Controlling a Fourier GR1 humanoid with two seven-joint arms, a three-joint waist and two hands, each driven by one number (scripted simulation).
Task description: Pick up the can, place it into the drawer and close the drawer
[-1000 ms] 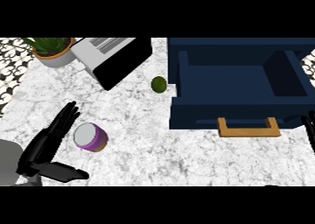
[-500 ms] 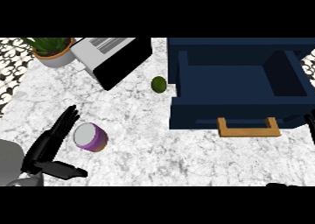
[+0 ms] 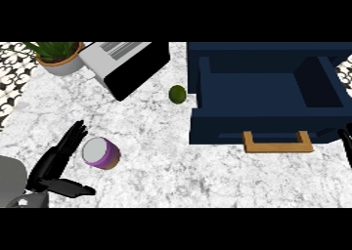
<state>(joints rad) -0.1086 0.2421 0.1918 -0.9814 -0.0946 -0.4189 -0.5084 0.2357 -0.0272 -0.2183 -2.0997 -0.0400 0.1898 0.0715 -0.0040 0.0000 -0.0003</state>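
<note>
Can (image 3: 101, 153) sits ungrasped exactly as a second ago, left hand (image 3: 56, 163) spread wide just beside it, so pickup is pending and the drawer (image 3: 269, 93) stands open.

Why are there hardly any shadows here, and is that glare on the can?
Head view: light is even, so the left hand casts barely any shadow on the counter; the can has a pale, flat-toned top, not glare; only the open drawer darkens, along its inner right wall.
</note>
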